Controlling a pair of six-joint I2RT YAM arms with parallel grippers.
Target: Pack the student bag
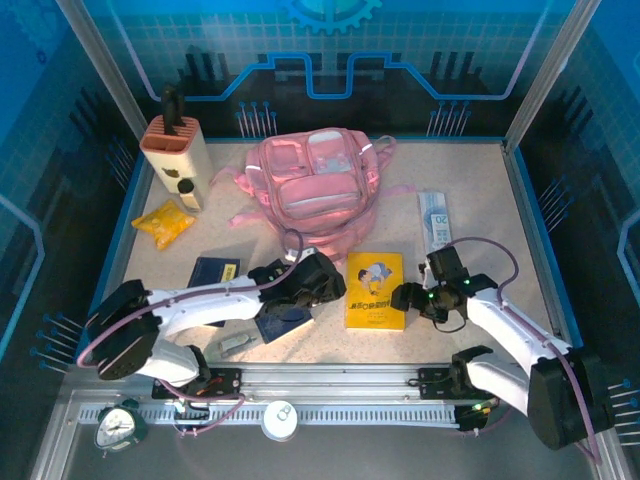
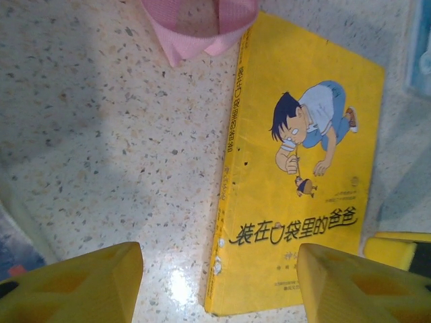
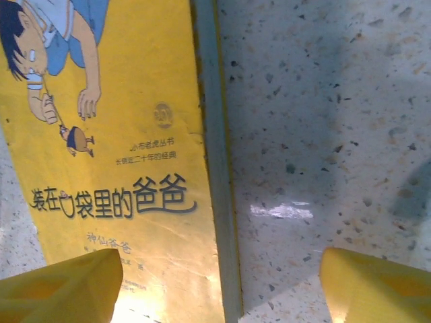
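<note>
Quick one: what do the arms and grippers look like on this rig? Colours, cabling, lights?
The left arm and the right arm have white link shells with black joints and bases. A mauve cable loops along each. Green lights glow at the right wrist. The left fingers and right fingers are blocky yellow.

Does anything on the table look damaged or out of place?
Only small wear: the yellow book has white chips low on its spine. A pink strap of the student bag ends beside the book's corner. Nothing looks spilled.
</note>
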